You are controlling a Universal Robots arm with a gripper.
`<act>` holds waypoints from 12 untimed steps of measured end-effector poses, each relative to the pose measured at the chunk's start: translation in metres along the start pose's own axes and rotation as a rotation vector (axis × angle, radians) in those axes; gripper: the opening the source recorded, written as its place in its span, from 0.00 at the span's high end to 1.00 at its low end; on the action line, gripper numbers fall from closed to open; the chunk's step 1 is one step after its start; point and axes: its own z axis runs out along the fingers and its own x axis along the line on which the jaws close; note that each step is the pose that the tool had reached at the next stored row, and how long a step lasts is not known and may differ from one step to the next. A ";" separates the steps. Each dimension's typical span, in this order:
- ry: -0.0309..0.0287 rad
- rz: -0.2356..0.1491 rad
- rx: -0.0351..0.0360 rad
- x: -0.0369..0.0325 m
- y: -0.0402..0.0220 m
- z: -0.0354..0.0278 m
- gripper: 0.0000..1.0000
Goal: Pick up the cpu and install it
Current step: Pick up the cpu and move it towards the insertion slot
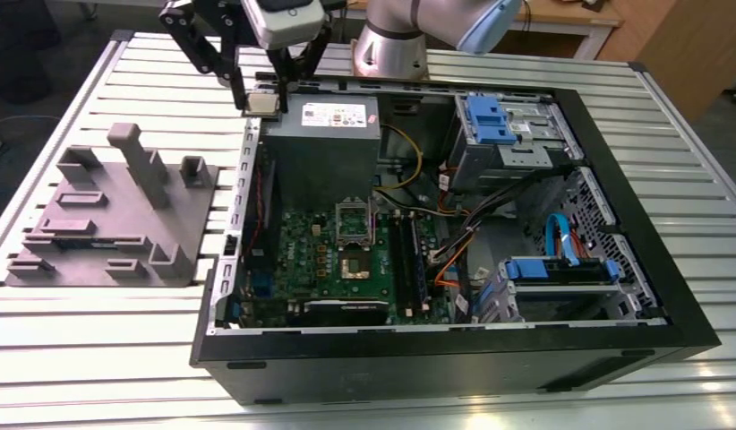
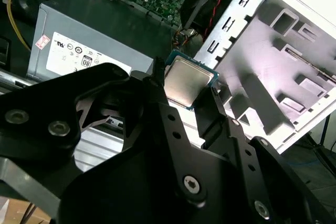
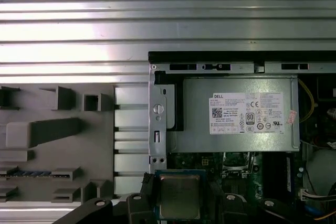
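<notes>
Exterior view cuts the arm off above the wrist, and the cpu (image 1: 264,101) is only a small pale patch there, pinched in the gripper (image 1: 265,95). In the first wrist view the chip's near edge runs out of frame and the black fingers (image 3: 147,186) cover its two sides.

A slatted aluminium table (image 1: 106,358) carries everything, with wooden furniture (image 1: 685,45) beyond its far edge. An open computer case (image 1: 464,358) lies on its side, and a grey moulded fixture (image 1: 106,224) sits near the table's edge at the exterior view's left.

The fingers are closed on the cpu, which is held in the air over the case's far corner, beside the power supply (image 1: 329,143) and clear of the motherboard (image 1: 344,260). Its silver top faces both wrist cameras. It is square, so no axis is longer. Its edges run parallel to the case wall.
</notes>
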 end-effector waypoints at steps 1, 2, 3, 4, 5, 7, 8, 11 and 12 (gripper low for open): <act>0.0000 0.000 0.0000 0.0000 0.0000 0.0000 0.53; 0.0000 0.000 0.0000 -0.0001 -0.0001 0.0000 0.53; 0.0000 0.000 0.0000 -0.0003 -0.0005 0.0000 0.53; 0.0000 0.000 -0.0001 -0.0007 -0.0015 0.0000 0.53; 0.0000 0.000 0.0000 -0.0012 -0.0030 -0.0001 0.53; 0.0001 0.000 0.0001 -0.0022 -0.0065 -0.0001 0.53; 0.0000 0.000 -0.0001 -0.0030 -0.0082 0.0001 0.53; 0.0016 0.000 0.0000 -0.0134 -0.0100 0.0010 0.53; 0.0024 0.000 -0.0001 -0.0179 -0.0099 0.0013 0.53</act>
